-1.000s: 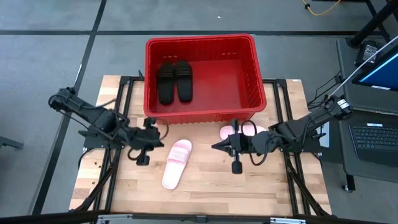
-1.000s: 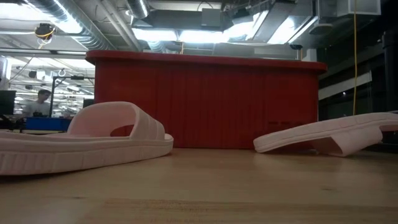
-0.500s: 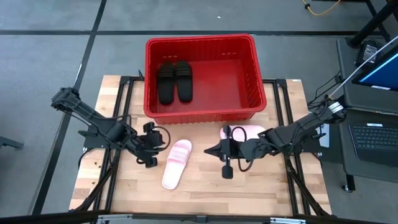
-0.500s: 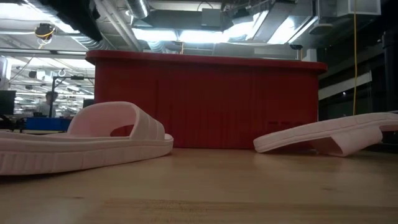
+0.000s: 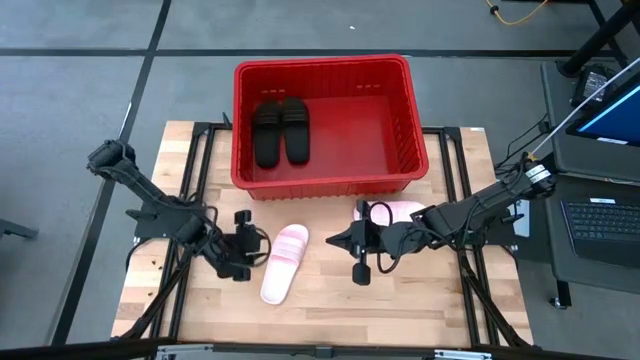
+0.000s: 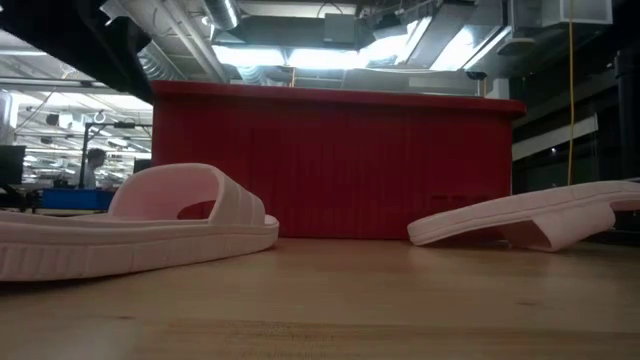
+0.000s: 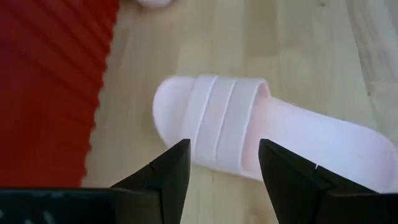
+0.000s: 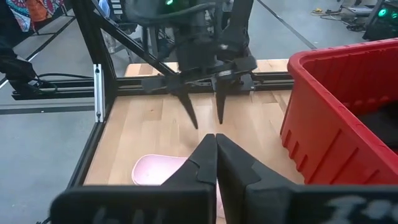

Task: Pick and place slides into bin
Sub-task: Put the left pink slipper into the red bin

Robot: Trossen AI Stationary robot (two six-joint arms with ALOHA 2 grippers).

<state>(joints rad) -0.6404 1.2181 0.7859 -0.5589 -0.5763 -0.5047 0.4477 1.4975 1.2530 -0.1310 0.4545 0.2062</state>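
Two black slides (image 5: 280, 130) lie side by side in the left part of the red bin (image 5: 415, 110). One pink slide (image 5: 283, 263) (image 7: 249, 134) rests sole down on the table in front of the bin. My left gripper (image 5: 260, 250) (image 7: 221, 171) is open just left of it, slanting down, one finger to either side of the strap and touching nothing. A second pink slide (image 5: 398, 211) (image 6: 530, 220) lies close to the bin's front wall, partly under my right arm. My right gripper (image 5: 333, 240) (image 8: 214, 155) is shut and empty, held above the table between the two pink slides.
The bin's ribbed front wall (image 6: 330, 165) stands right behind both pink slides. Black frame rails (image 5: 195, 160) run along the table's left and right sides. Bare wood (image 5: 330, 300) lies toward the near edge. A person shows far back in the room (image 6: 95, 165).
My left gripper has come down and toward the near pink slide, and its fingers have opened. My right gripper has shifted a little toward the table's left, staying shut. The slides have not moved.
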